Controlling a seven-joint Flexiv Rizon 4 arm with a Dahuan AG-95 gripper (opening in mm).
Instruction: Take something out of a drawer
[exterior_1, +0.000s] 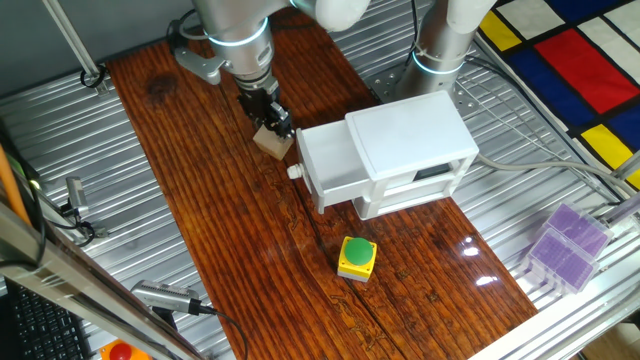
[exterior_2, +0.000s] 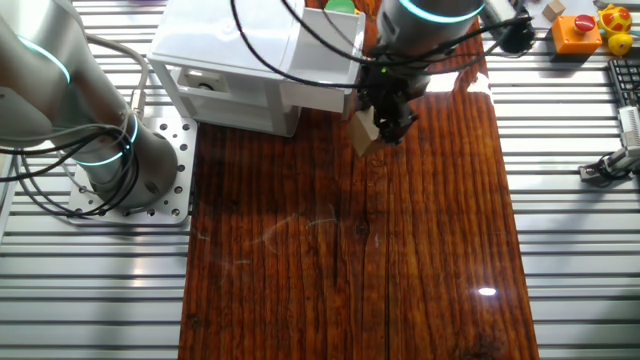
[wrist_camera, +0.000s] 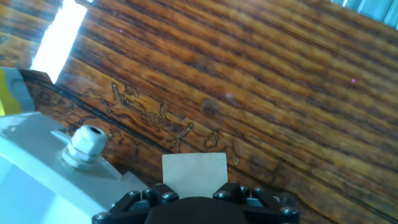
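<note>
Tan cube pinched in gripper, clear of open drawer; I judge, probably, only set-down on worktop remains.

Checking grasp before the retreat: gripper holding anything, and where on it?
Yes. The gripper holds the small tan cube by opposite side faces near its top, outside the pulled-out upper drawer, over the wooden board.

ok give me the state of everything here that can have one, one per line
upper drawer: pulled out, open
lower drawer: pushed in, shut
cube: held in the pincer, outside the drawer, over the wooden board
pincer: shut on the cube
green button: on its yellow box; cannot tell if pressed
</note>
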